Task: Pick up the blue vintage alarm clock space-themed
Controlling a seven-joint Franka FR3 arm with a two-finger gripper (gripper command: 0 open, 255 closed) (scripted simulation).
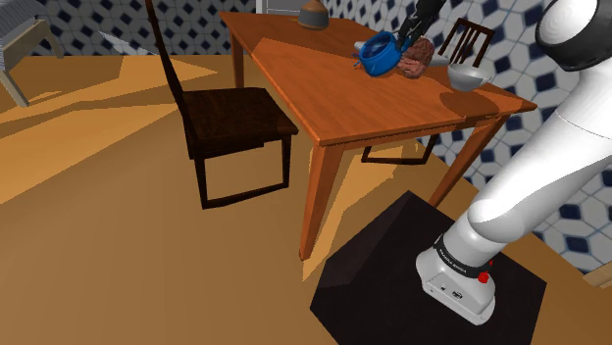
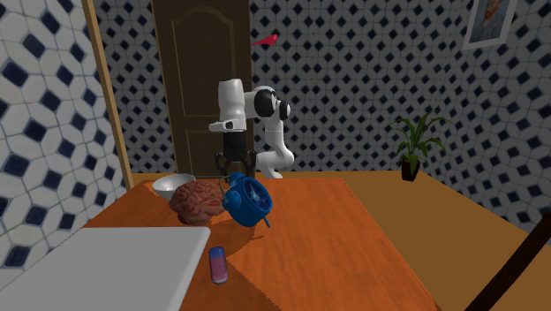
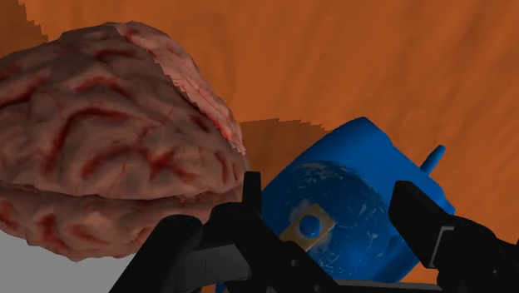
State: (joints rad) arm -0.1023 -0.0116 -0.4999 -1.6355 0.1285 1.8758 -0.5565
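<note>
The blue alarm clock [image 1: 378, 51] [image 2: 247, 200] sits tilted near the middle of the brown wooden table [image 1: 324, 93] [image 2: 344, 252]. My black gripper [image 1: 404, 39] [image 2: 237, 177] comes down on it from the arm's side. In the wrist view the clock [image 3: 349, 208] fills the gap of the gripper [image 3: 333, 200], with one finger on each side clasping its round body. A brain-shaped reddish model [image 1: 416, 57] [image 2: 198, 201] [image 3: 108, 141] lies right against the clock. Whether the clock's feet still touch the table I cannot tell.
A pale bowl [image 1: 468, 76] [image 2: 172, 185] stands behind the brain model. A small pink-and-blue object [image 2: 217, 264] and a white slab [image 2: 97, 265] lie at the table's other end. Dark chairs [image 1: 230, 118] [image 1: 466, 41] flank the table. A dark lidded pot [image 1: 314, 14] stands on its far corner.
</note>
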